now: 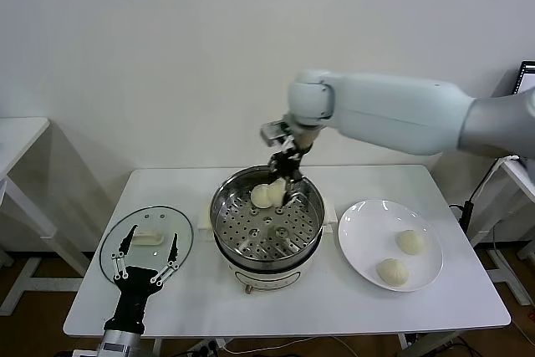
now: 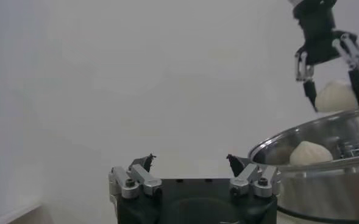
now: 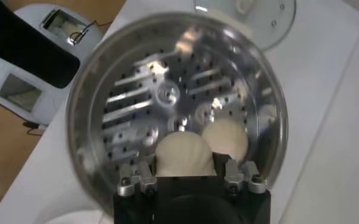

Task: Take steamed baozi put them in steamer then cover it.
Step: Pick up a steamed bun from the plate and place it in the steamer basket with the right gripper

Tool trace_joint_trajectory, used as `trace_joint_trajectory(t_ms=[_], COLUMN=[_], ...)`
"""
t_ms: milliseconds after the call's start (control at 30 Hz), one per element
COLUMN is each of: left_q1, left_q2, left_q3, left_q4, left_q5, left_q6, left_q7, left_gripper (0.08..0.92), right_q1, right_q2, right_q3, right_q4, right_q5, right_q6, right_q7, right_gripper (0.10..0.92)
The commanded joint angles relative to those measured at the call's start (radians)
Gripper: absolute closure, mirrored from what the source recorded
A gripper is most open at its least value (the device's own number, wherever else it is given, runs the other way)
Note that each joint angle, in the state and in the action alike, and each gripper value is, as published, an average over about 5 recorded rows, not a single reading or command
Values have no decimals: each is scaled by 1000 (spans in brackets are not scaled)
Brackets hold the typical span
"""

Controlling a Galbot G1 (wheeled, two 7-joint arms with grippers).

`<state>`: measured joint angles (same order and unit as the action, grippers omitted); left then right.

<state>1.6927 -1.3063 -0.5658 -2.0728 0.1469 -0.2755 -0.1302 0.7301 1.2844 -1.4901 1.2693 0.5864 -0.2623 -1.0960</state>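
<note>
White table [image 1: 435, 307] vs plain wall. Right gripper [image 1: 282, 180], clamped on a bao [image 1: 269, 195], hangs over the steamer [image 1: 224, 206]; one bao [image 3: 227, 135] already inside, two on plate [image 1: 355, 244]. Left gripper [image 1: 149, 254] spread wide above lid [image 1: 113, 244]. Baos look soft, light: hold sides gently.

The steamer [image 1: 267, 225] is showing shiny perforated metal, while the steamed baozi [image 1: 267, 196] are looking smooth and matt.

no readable text anywhere, no labels, brands, numbers or signs on anything in any view
</note>
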Motion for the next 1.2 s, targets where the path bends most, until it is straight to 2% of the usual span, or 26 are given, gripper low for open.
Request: trace_joint_trajectory(t_ms=[33, 700, 1033, 1200], left_q1=[-4, -3, -5, -4], left_q2=[1, -1, 1, -1], left_q3=[1, -4, -4, 0], left_q4=[2, 1, 5, 0], left_q5=[-1, -1, -1, 0], left_q6=[-2, -4, -2, -1], left_q7=[-1, -3, -5, -5], left_gripper=[177, 177, 177, 177], right_q1=[-31, -117, -104, -56], right_q2=[127, 187, 165, 63], right_q3=[-54, -53, -27, 13], right_q4=[15, -48, -33, 41], right_q5=[74, 52, 48, 1], right_q6=[-92, -116, -113, -92], right_q7=[146, 216, 214, 157], right_gripper=[389, 388, 226, 204])
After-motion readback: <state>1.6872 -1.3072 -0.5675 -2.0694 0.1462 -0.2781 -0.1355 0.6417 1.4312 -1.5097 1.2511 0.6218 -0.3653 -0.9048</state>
